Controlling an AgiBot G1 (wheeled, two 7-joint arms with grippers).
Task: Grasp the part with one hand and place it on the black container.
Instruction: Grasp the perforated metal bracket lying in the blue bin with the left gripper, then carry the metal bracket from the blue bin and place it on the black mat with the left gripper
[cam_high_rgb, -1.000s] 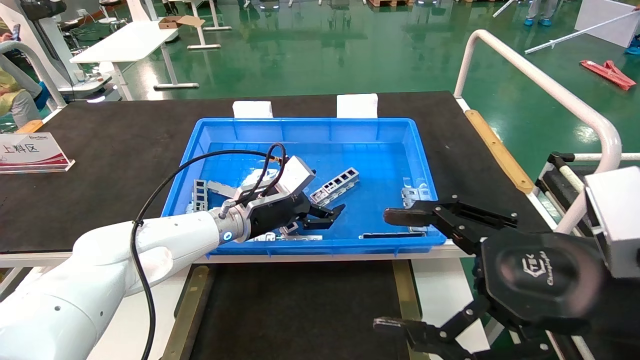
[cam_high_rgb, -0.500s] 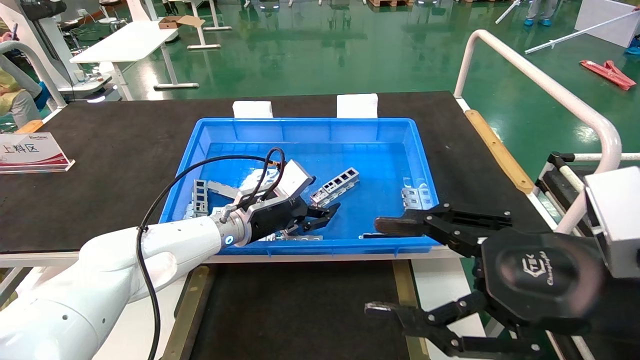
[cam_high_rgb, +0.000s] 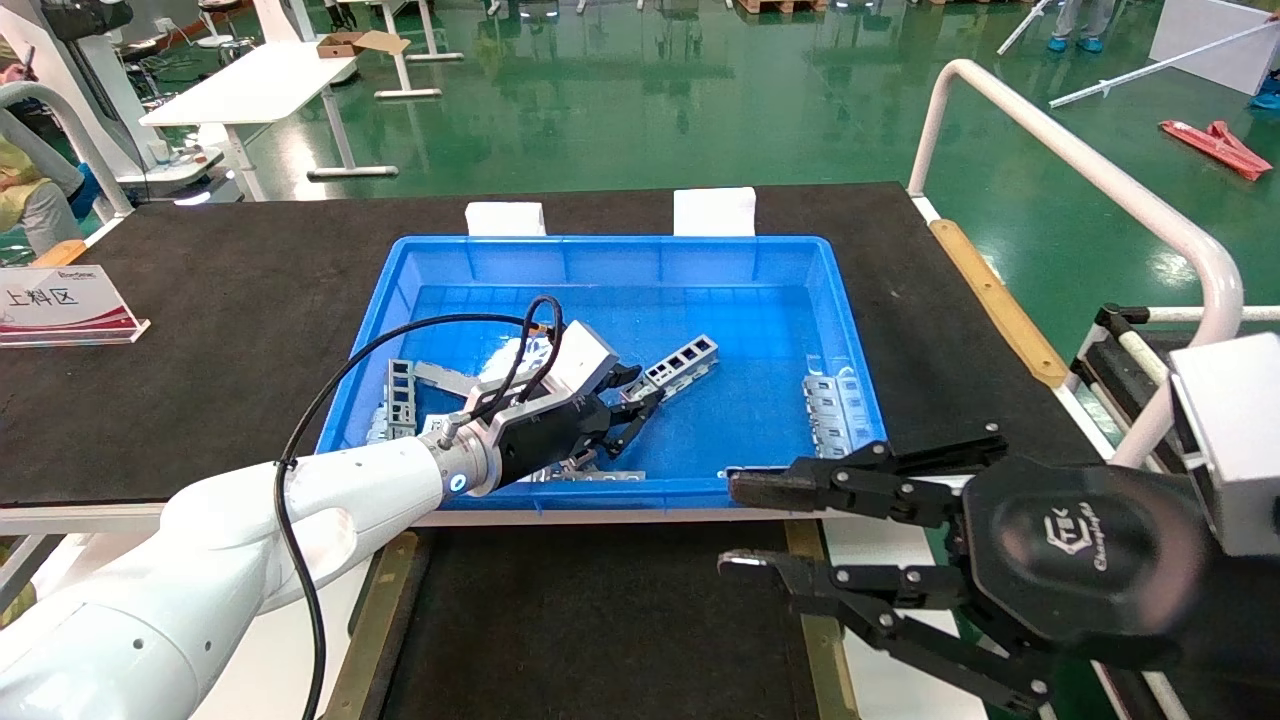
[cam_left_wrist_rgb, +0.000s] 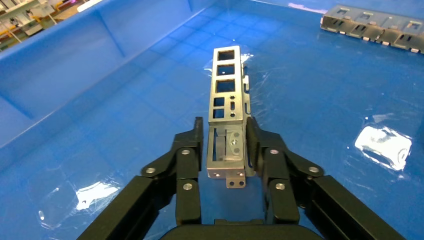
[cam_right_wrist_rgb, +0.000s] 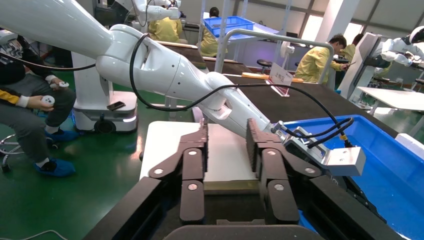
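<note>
Left gripper (cam_left_wrist_rgb: 226, 137) reached into the blue bin (cam_high_rgb: 440, 262), fingers (cam_left_wrist_rgb: 189, 150) closing around the near end of the part (cam_left_wrist_rgb: 228, 107), pads not yet tight on its sides. Part lay on the bin floor, window cut-outs up, far end pointing away from the gripper. Right gripper (cam_high_rgb: 745, 528) hung with fingers parted over the near edge of the black container (cam_high_rgb: 600, 620), holding nothing. More stamped brackets (cam_high_rgb: 828, 410) rested by the bin's right wall.

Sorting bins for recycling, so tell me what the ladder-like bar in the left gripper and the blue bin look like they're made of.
The bar looks like thin stamped sheet metal, silver-grey and dull: sharp cut windows, folded edges. The left gripper is closing around its near end. The blue bin looks like moulded plastic, glossy: it throws bright glare on its gridded floor.
</note>
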